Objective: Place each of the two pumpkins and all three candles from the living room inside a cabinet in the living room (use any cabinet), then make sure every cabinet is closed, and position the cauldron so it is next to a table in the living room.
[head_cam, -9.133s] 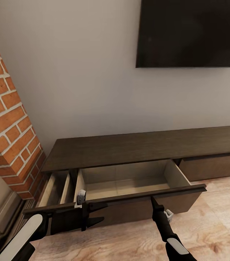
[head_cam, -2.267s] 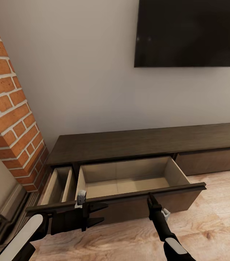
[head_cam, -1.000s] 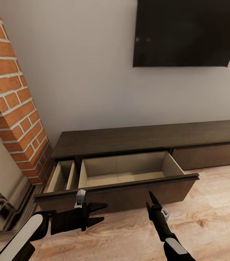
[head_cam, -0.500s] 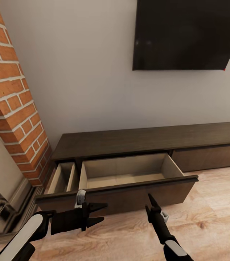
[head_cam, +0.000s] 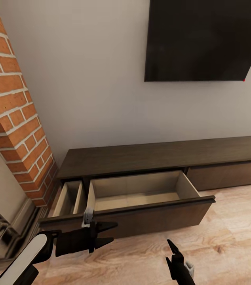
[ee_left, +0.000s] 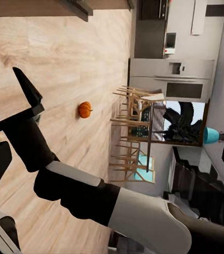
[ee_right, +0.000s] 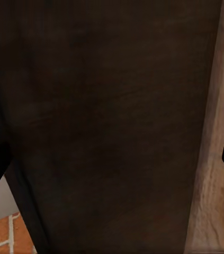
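Note:
The cabinet (head_cam: 141, 156) is a long low dark-brown console under the TV. Its wide drawer (head_cam: 137, 200) stands pulled out with a bare beige inside, and a narrow drawer (head_cam: 68, 198) beside it is also out. My left gripper (head_cam: 109, 232) hangs open and empty in front of the drawer front. My right gripper (head_cam: 170, 253) is open and empty, low over the floor, facing the dark drawer front (ee_right: 106, 116). One orange pumpkin (ee_left: 84, 109) lies on the wood floor beyond my right arm (ee_left: 143, 217). The candles and cauldron are out of view.
A red-brick fireplace (head_cam: 10, 118) rises at the left, close to the narrow drawer. A black TV (head_cam: 204, 39) hangs on the wall above. Wooden dining chairs (ee_left: 135, 132) and a fridge (ee_left: 170, 79) stand far behind the pumpkin.
The head view has pulled back from the cabinet. My right gripper has dropped away from the wide drawer's front edge to low over the floor. Both drawers stay out.

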`<state>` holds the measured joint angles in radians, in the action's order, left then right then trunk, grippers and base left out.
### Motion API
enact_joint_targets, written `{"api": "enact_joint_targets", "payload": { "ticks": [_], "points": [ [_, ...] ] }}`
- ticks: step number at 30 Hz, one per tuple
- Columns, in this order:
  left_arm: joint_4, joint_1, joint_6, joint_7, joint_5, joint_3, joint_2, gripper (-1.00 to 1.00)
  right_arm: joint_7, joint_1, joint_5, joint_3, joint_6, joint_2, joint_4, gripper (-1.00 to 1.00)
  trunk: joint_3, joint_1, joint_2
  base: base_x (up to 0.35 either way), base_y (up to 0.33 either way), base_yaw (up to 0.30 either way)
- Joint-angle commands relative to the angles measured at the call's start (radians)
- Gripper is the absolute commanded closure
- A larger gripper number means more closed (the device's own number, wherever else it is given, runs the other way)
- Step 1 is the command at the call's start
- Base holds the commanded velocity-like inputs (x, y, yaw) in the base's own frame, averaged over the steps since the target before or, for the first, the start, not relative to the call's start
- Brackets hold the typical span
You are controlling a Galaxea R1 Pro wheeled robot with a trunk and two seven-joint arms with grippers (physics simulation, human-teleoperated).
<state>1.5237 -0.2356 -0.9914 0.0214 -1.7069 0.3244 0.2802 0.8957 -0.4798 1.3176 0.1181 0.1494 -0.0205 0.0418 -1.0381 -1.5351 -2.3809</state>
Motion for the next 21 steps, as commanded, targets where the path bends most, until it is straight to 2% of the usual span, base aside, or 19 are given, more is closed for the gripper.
{"api": "enact_joint_targets", "payload": {
  "ticks": [1,7,9,13,21],
  "points": [
    [0.0,-0.001,-0.001,0.002,-0.003,0.001,0.001,-1.0,0.006,-0.001,0.002,0.008,0.01,-0.001,0.005,-1.0,0.002,0.004,0.007,0.0,0.0,0.0],
    [0.0,-0.001,-0.001,0.004,-0.002,0.005,0.001,-1.0,0.005,0.001,0.009,0.009,0.012,-0.004,0.008,-1.0,0.021,0.027,0.049,0.0,0.0,0.0],
    [0.001,-0.001,-0.001,0.005,-0.002,0.007,0.001,-1.0,0.001,0.003,0.009,0.009,0.013,-0.02,0.008,-1.0,0.027,0.035,0.063,0.0,0.0,0.0],
    [0.001,-0.001,-0.001,0.006,-0.002,0.011,-0.001,-1.0,-0.016,0.004,0.004,0.007,0.01,-0.035,0.008,-1.0,0.04,0.05,0.091,0.0,0.0,0.0],
    [0.001,-0.001,0.0,0.011,-0.001,0.013,-0.001,-1.0,-0.009,0.003,0.001,0.005,0.004,-0.036,0.006,-1.0,0.065,0.081,0.147,0.0,0.0,0.0]
  ]
}}
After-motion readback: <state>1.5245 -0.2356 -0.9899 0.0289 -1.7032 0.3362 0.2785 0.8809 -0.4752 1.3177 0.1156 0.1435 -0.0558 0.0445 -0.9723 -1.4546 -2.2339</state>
